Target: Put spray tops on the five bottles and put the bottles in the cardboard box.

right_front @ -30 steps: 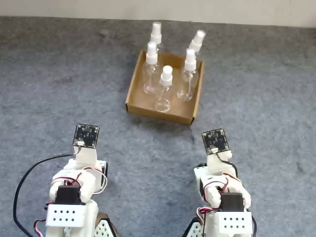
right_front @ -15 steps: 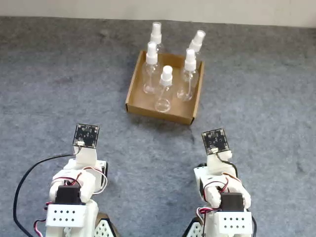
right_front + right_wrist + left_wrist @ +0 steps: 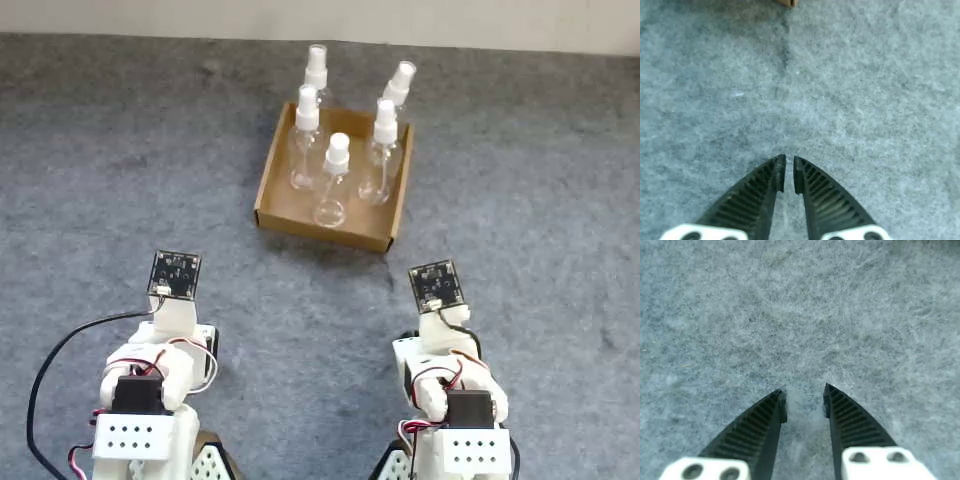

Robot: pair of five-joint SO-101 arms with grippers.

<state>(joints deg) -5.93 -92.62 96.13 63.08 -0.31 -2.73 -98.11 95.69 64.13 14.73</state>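
Note:
The cardboard box lies at the table's far middle. Three clear bottles with white spray tops stand inside it: one at the left, one in the middle front, one at the right. Two more capped bottles rise at the box's back edge; whether they stand inside it I cannot tell. Both arms are folded back near the table's front edge, far from the box. My left gripper hangs slightly open over bare carpet. My right gripper is shut and holds nothing.
Grey carpet covers the whole table. A corner of the box peeks in at the edge of the right wrist view. A black cable loops beside the left arm's base.

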